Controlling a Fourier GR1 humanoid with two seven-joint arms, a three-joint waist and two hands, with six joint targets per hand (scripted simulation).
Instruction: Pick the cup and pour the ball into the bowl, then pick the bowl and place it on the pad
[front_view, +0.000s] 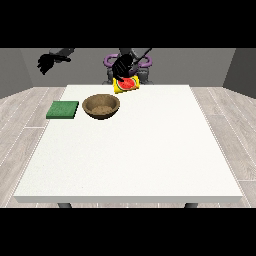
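While the brown bowl (101, 106) sits on the white surface (150, 150) beside the green pad (63, 110), one hand (121, 66) clasps the tilted yellow cup (127, 84) showing red on its outside; the other hand (47, 62) hangs curled, holding nothing.

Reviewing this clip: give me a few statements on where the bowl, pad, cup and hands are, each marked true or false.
1. The wooden bowl sits on the green pad. False: it stands on the table beside the pad, on the pad's right in the view.
2. The yellow cup is at the table's far edge, with red showing on its outside. True.
3. The hand at the view's left holds the cup. False: it is raised off to the side, away from the table; the other hand is at the cup.
4. The bowl looks empty. True.
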